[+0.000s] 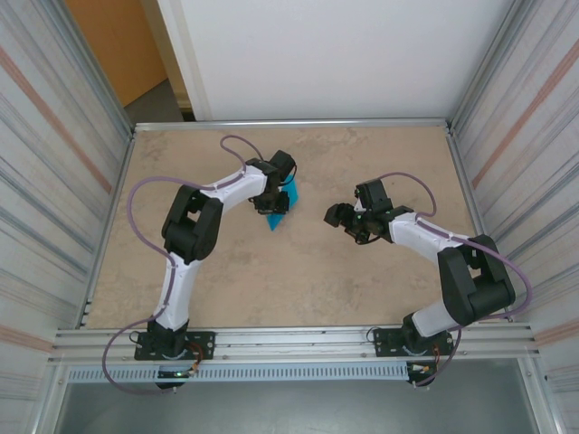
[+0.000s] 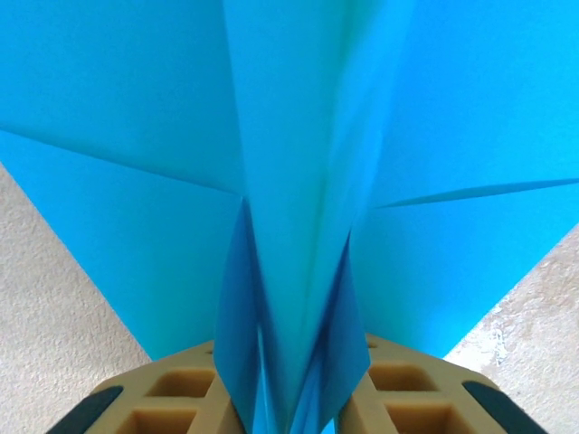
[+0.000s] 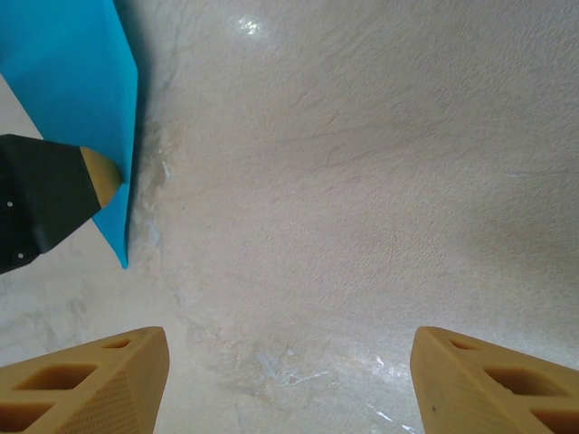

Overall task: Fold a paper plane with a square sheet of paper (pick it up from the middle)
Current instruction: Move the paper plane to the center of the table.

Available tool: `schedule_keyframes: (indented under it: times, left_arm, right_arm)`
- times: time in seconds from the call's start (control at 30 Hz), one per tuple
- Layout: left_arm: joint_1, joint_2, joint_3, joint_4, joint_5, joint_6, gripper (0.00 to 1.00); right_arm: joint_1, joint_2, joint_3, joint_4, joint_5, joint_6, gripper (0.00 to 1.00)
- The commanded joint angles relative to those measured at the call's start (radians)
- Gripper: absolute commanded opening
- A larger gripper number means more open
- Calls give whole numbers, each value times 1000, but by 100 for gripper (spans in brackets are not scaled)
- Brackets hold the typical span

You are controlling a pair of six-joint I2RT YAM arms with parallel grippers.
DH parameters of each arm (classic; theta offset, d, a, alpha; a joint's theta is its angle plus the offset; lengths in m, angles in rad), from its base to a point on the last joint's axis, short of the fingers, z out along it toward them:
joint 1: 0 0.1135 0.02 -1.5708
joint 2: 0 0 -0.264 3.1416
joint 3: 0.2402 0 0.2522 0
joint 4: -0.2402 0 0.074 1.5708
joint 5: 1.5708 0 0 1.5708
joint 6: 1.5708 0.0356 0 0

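1. While the left gripper (image 2: pixel 289 402) hangs over the paper plane (image 2: pixel 298 181), its jaws stand narrowly apart on either side of the centre fold; whether they pinch it, I cannot tell.
2. The plane sits left of the table's (image 1: pixel 271 280) middle.
3. The right gripper (image 3: pixel 289 389) gapes wide nearby, holding nothing.

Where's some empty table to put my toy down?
Bare table lies in the near middle, between the two arms and the front rail, and along the back wall. It is crowded mid-table, where the left gripper is at the paper plane and the right gripper faces it.
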Motion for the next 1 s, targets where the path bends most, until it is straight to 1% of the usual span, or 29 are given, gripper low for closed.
schedule_keyframes:
  times: [0.0, 0.23, 0.37, 0.57, 0.67, 0.77, 0.9, 0.97]
  left_arm:
    - [-5, 57, 6, -31, -64, -47, 30]
    - [-5, 101, 55, -54, -144, -119, 34]
    - [2, 124, 94, -52, -149, -144, 38]
    - [8, 132, 153, -55, -126, -129, 37]
    - [7, 87, 171, -71, -110, -114, 37]
    - [7, 1, 166, -73, -84, -110, 38]
    - [9, -112, 130, -62, -52, -122, 44]
    - [11, -197, 92, -50, -47, -130, 46]
  right_arm:
    - [-4, 16, 0, 4, -12, -9, 70]
    - [-4, 27, 8, 6, -17, -10, 70]
    - [-8, 33, 14, 5, -16, -12, 70]
    - [-8, 37, 28, -2, -17, -15, 70]
    - [-13, 18, 45, -26, -9, -24, 70]
    - [-20, -20, 69, -72, 21, -45, 70]
    - [-35, -82, 99, -142, 97, -94, 72]
    - [-54, -118, 110, -176, 123, -124, 72]
